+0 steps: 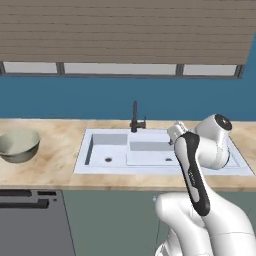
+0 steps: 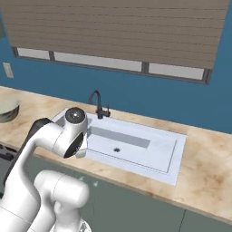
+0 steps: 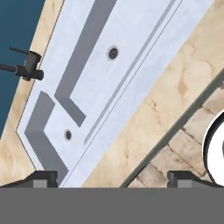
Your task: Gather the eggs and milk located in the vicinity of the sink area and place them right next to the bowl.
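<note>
Grey-green bowl (image 1: 19,145) on counter (image 1: 55,155), white sink (image 1: 150,152), drain holes

Grey-green bowl (image 1: 19,145) upright on counter, well left of white sink (image 1: 150,152).

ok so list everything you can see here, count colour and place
sink: one, white, double basin, set in the counter, centre
faucet: one, thin, black, behind the sink at the wall
bowl: one, grey-green with pale inside, on the counter left of the sink
counter: one, beige marbled, running under the window
window blind: one, brown slats, above the blue wall
cabinet fronts: grey-green, below the counter
arm: one, white with dark joints, over the sink's right side
fingers: two, dark, spread wide, nothing between them
</note>
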